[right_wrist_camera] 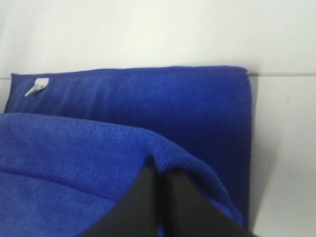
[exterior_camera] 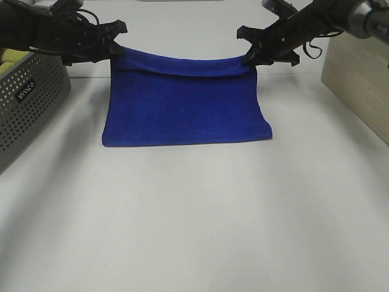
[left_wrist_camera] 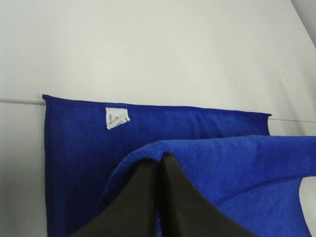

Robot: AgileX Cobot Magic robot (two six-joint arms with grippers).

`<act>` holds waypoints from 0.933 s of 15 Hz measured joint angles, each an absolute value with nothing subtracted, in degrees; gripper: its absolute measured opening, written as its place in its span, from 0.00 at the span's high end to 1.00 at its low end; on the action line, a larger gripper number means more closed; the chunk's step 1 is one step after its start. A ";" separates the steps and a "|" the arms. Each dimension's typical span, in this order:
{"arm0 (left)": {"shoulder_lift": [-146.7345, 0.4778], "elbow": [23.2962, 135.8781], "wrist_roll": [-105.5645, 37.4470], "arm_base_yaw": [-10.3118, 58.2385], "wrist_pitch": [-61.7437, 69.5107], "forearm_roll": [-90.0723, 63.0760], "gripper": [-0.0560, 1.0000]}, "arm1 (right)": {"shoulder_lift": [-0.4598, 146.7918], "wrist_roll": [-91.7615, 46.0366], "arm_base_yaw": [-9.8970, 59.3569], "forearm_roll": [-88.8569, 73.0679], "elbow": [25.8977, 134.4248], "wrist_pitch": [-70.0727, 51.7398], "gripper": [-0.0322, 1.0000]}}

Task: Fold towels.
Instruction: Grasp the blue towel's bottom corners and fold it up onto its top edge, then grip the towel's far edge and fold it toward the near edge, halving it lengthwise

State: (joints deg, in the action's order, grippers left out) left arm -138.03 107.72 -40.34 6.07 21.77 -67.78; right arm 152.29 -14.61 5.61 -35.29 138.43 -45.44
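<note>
The blue towel (exterior_camera: pixel 185 112) lies at the middle of the white desk (exterior_camera: pixel 194 231), towards its far side. It is doubled over: a lower layer rests flat on the desk, and an upper layer is raised above it at its two far corners, its edge sagging a little between them. In the wrist views the lower layer reaches past the lifted edge to a thin seam in the desk, and a small white label (left_wrist_camera: pixel 117 118) sits near that layer's far left corner.

The left tool (exterior_camera: pixel 115 52) has its jaws pressed together, pinching the upper layer's far left corner. The right tool (exterior_camera: pixel 250 58) is likewise pressed together on the far right corner. Each wrist view shows dark fingers (left_wrist_camera: pixel 173 197) meeting in a fold of blue cloth.

A grey perforated basket (exterior_camera: pixel 30 91) stands at the desk's left edge, just beside the left arm. A pale wooden box (exterior_camera: pixel 358 85) stands at the right, apart from the towel.
</note>
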 joint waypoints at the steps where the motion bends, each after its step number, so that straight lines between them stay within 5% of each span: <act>1: -140.55 110.29 -40.39 6.07 20.91 -67.78 0.95 | 153.61 -14.78 5.61 -34.72 138.88 -43.49 0.97; 4: -144.44 114.31 -40.39 6.13 20.68 -67.61 0.94 | 154.87 -15.24 5.61 -33.80 139.06 -41.42 0.97; 6: -145.70 115.85 -41.31 6.30 20.05 -67.38 0.65 | 155.21 -15.64 5.61 -33.35 139.29 -39.99 0.81; 8: -145.70 115.97 -41.88 6.30 19.54 -66.98 0.38 | 155.21 -15.64 5.61 -33.35 139.29 -40.28 0.48; 9: -145.70 115.97 -41.88 6.30 19.54 -66.98 0.38 | 155.21 -15.64 5.61 -33.35 139.29 -40.28 0.48; 11: -145.70 115.97 -41.94 6.30 20.11 -64.97 0.30 | 154.93 -15.64 5.61 -32.89 139.29 -42.40 0.28; 14: -145.70 115.97 -41.48 5.79 27.16 -60.96 0.30 | 151.60 -15.64 5.56 -32.37 139.29 -50.02 0.24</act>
State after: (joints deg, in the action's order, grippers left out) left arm -145.70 115.97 -41.48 5.79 27.16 -60.96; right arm 151.60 -15.64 5.56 -32.37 139.29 -50.02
